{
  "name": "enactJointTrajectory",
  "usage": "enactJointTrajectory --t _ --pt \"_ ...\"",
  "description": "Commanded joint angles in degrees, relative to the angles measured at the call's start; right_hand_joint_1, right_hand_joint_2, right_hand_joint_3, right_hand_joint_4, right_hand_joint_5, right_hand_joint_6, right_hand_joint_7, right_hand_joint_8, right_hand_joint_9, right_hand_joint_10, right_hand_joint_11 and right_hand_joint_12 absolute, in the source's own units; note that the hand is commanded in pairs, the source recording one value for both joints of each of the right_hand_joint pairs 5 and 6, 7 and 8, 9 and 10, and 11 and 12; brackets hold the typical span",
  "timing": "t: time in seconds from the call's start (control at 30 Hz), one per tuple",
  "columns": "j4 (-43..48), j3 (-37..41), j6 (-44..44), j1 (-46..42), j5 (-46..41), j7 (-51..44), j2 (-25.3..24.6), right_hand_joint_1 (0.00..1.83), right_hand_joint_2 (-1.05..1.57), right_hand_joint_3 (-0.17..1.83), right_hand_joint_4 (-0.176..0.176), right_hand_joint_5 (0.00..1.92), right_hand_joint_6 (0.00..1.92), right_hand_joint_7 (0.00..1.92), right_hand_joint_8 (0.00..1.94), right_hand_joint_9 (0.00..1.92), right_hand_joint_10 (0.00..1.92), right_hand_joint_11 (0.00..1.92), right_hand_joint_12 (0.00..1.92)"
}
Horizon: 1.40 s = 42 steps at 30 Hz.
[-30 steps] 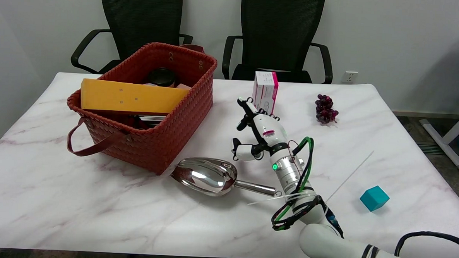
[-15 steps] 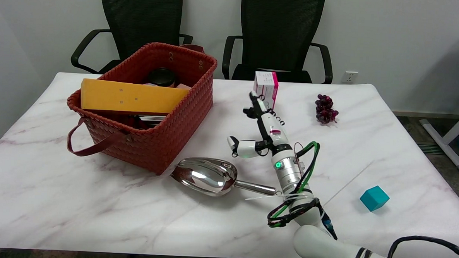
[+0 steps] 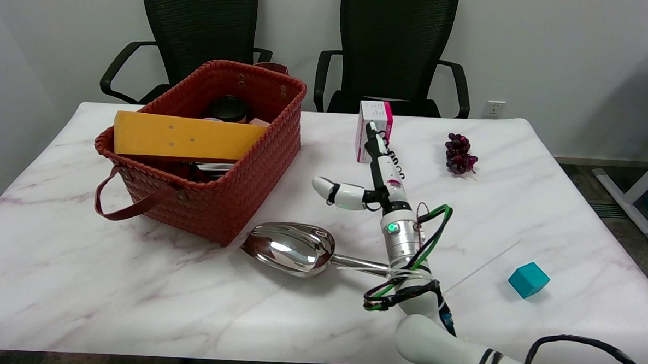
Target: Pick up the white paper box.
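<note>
The white paper box [image 3: 371, 118] with a pink side stands upright near the table's far edge, in the middle. My right hand [image 3: 376, 170] reaches toward it from the lower right, seen edge-on. Its fingertips [image 3: 371, 130] overlap the box's lower right part, and the thumb [image 3: 339, 192] sticks out to the left, well apart from the fingers. Nothing is held. Whether the fingertips touch the box is unclear.
A woven red basket [image 3: 248, 162] holding a yellow box [image 3: 184, 136] and a dark jar sits at the left. A metal scoop [image 3: 299, 249] lies just left of my forearm. Dark grapes [image 3: 459, 153] lie right of the box, a teal cube [image 3: 527, 279] near the right edge.
My right hand has moved forward and slightly right, up to the white box, turning more edge-on. The thumb has spread out to the left. The box has not moved.
</note>
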<state>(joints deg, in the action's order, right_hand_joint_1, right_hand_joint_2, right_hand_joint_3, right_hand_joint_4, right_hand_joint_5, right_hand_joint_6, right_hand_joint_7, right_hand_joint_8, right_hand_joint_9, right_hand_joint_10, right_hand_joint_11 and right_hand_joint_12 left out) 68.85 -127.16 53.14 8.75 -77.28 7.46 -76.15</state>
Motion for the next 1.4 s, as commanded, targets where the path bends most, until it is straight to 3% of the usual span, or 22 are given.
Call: enactJointTrajectory --t 0.03,0.2,0.63,0.73,0.83,0.93,1.4 --pt "-8.2 0.1 9.2 5.1 -3.5 3.8 -8.0 0.98 0.51 0.51 0.0 0.0 0.0 0.0 0.0 0.09 0.09 0.08 0.08" --pt "-12.3 0.1 10.8 7.5 -4.7 3.8 -10.4 0.96 0.55 0.52 0.0 0.0 0.0 0.0 0.0 0.05 0.05 0.0 0.0" --pt "-25.0 0.1 11.9 15.7 -12.7 3.5 -15.8 0.86 0.6 0.45 0.0 0.0 0.0 0.0 0.0 0.0 0.0 0.0 0.0" --pt "-25.9 0.1 11.8 17.0 -15.0 3.3 -16.1 0.84 0.58 0.32 0.0 0.0 0.0 0.0 0.0 0.0 0.0 0.0 0.0" --pt "-26.2 0.1 12.0 17.5 -16.3 3.2 -16.1 0.81 0.54 -0.01 0.0 0.0 0.0 0.0 0.0 0.0 0.0 0.0 0.0" --pt "-26.1 0.2 13.0 17.7 -16.3 3.2 -15.9 0.8 0.52 -0.17 0.0 0.0 0.0 0.0 0.0 0.0 0.0 0.0 0.0" --pt "-25.0 0.4 16.6 19.1 -16.8 3.5 -16.3 0.82 0.43 -0.17 0.0 0.0 0.0 0.0 0.0 0.0 0.0 0.0 0.0"
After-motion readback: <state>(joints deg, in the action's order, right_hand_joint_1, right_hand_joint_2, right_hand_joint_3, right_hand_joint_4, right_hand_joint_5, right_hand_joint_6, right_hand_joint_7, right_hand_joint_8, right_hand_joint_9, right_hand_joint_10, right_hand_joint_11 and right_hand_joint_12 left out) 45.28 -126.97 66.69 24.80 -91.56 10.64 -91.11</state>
